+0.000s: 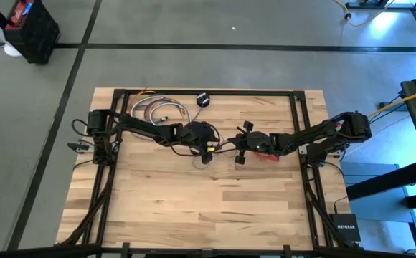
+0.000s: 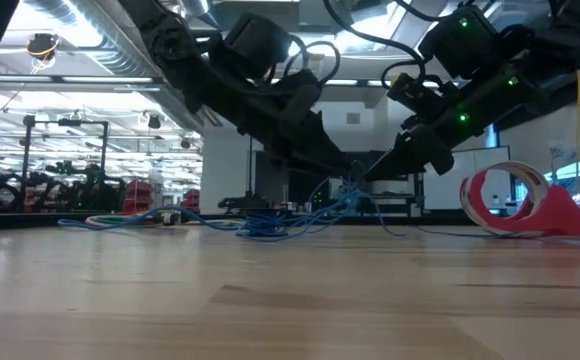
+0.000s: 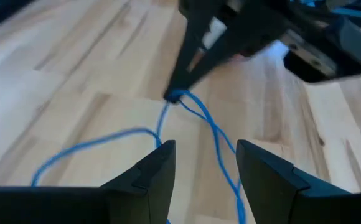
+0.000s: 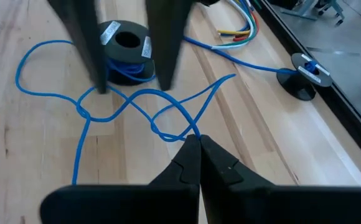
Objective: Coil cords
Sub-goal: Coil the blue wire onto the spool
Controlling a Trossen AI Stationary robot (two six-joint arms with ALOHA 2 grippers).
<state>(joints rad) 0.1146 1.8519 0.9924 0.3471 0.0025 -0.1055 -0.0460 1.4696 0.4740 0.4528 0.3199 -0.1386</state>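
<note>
Pinching the thin blue cord at mid-table

Both arms meet over the middle of the wooden table [image 1: 194,208]. The right gripper [image 4: 199,140] has its fingers pressed together on a bend of the thin blue cord [image 4: 131,102], holding the strand at the very tips; the left wrist view shows the same pinch from the other side, with the cord [image 3: 193,112] running down from those tips in two loose strands. The left gripper [image 3: 205,165] faces it from close by with its fingers spread apart, and the blue strands pass in front of and between them without being clamped.

The cord lies in slack, crossing loops on the boards between the two grippers. One stretch leads to a small black spool [image 4: 126,46] wound with more blue cord, which sits on the table just behind the left gripper's fingers in the right wrist view. Another stretch runs to a small black round puck [image 4: 304,87] near the table's far edge, also seen in the high view [image 1: 203,99].

A red-and-white roll of tape [image 2: 515,200] rests on the table near the right arm. A bunch of coloured wires [image 1: 158,109] lies by the left arm's base.
</note>
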